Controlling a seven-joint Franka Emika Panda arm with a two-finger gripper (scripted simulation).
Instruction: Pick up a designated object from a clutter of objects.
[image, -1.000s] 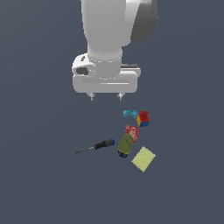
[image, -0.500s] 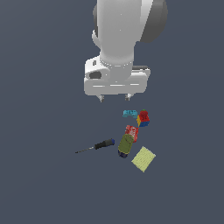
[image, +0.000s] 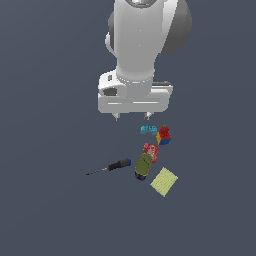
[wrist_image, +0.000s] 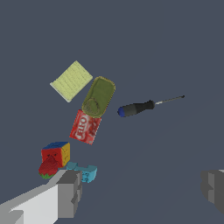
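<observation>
**Arm shifted over toward the clutter, nothing grasped yet**

Near to far, exterior view:
- Pale yellow-green square (image: 164, 181), lower centre-right, lies flat just beside the tin.
- Target tin (image: 144, 166), olive top with navy sides, sits just below frame centre. The red box (image: 151, 151) touches its far end. In the wrist view the tin (wrist_image: 99, 96) lies left of centre, between the square (wrist_image: 71, 80) and the red box (wrist_image: 86, 127).
- Screwdriver (image: 110, 166) lies to the exterior view's left of the tin, with the black handle end close to it and the shaft pointing away.
- Farther back are the cyan piece (image: 148, 130) and the red-blue-yellow cube (image: 163, 135), close together at centre-right. The wrist view shows something red and strawberry-like (wrist_image: 48, 168) against the cube (wrist_image: 56, 152).
- Gripper (image: 132, 116) hangs above the table, spread wide and empty; both fingers sit at the lower corners of the wrist view.

Change: over the last second the arm slid toward the exterior view's right. The gripper was offset left of the pile and is now nearly above it, still high. The objects haven't moved.

Judgement: this is the approach phase, with alignment mostly done. Descent remains, and the red box hugging the tin is the main risk when closing.
</observation>
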